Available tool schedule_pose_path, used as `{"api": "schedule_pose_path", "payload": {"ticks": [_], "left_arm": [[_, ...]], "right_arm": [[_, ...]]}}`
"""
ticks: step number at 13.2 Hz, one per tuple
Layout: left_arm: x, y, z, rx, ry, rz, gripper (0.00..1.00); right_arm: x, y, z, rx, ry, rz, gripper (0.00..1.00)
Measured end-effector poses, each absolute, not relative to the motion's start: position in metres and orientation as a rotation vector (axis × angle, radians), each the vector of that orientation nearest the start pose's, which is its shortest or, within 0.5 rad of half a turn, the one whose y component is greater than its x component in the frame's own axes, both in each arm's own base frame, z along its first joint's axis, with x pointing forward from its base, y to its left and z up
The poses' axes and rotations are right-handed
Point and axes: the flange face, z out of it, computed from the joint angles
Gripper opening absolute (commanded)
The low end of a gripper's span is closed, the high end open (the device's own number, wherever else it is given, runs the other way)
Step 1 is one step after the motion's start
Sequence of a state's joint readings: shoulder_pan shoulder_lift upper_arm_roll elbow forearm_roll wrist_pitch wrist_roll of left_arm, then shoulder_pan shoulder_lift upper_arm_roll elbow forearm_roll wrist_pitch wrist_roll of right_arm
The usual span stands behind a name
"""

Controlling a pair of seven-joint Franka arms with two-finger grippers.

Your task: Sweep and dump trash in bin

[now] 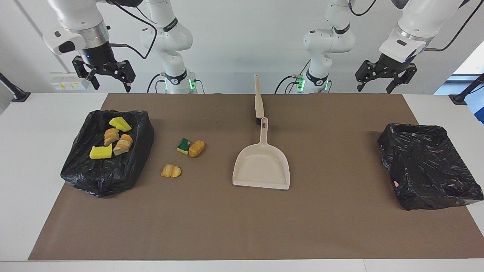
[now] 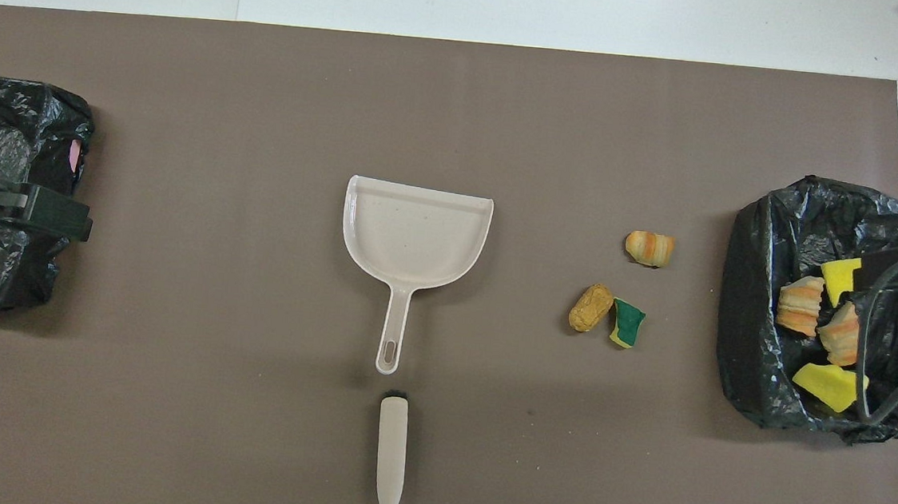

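Both claws, left claw (image 1: 382,76) and right claw (image 1: 104,74), gape empty.

Mat (image 1: 227,219) looks like matt brown paper/card, smooth; dustpan (image 1: 261,166) & brush handle (image 1: 258,99) smooth beige plastic w/ slight sheen; both bin bags (image 1: 107,166) (image 1: 427,166) thin glossy crinkled black plastic; sponge bits (image 1: 101,152) porous matt foam; bread pieces (image 1: 171,170) rough, crusty-looking.
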State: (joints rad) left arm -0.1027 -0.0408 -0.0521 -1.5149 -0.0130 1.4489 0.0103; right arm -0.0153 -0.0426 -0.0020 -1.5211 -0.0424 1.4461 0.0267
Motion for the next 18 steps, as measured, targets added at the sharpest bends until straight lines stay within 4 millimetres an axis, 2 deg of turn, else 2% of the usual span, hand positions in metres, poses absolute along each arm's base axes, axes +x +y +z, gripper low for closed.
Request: {"api": "schedule_pose_path", "payload": {"ticks": [3,5,12,18], "left_arm": [[0.521,-0.092,0.659,-3.136,0.286,0.046,1.00],[0.520,-0.109,0.650,-3.130,0.332,0.060,1.00],[0.502,-0.226,0.578,-3.117,0.383,0.030,1.00],[0.484,-0.296,0.506,-3.134,0.393,0.030,1.00]], "right_arm": [[0.524,-0.014,0.659,-3.177,0.037,0.096,1.00],[0.524,-0.013,0.659,-3.177,-0.010,0.097,1.00],[0.523,-0.015,0.660,-3.175,-0.007,0.095,1.00],[0.522,-0.018,0.660,-3.173,0.003,0.098,1.00]]}}
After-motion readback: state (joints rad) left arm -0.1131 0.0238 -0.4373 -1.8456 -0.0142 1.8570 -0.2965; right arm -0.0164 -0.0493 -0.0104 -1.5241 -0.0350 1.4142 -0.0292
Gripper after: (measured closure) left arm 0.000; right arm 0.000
